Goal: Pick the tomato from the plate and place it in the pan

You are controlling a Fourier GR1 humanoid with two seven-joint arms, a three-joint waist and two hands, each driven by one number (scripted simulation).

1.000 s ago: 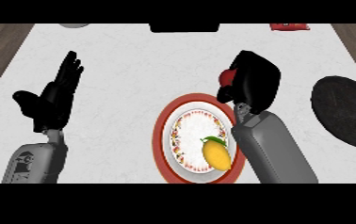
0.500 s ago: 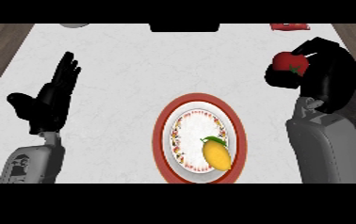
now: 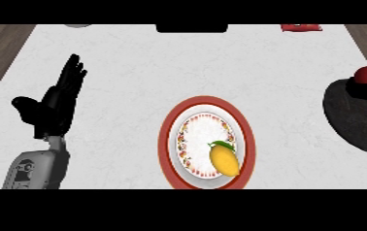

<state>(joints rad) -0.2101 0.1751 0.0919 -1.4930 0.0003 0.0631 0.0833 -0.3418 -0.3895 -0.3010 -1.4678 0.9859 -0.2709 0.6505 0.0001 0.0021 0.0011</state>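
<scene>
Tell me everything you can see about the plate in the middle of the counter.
The plate is round, with a broad red outer rim and a glossy white middle that looks like ceramic, ringed by a band of small red and orange marks. It lies flat on the white counter, low in the head view, its near edge at the view's lower border. A yellow fruit with a green leaf lies on its lower right part. No tomato is on it. The left hand rests well apart, at the left.

Yellow mango [image 3: 225,160] (green leaf) near front; black block [image 3: 191,28], red item [image 3: 300,27], perhaps packet, far edge.
</scene>
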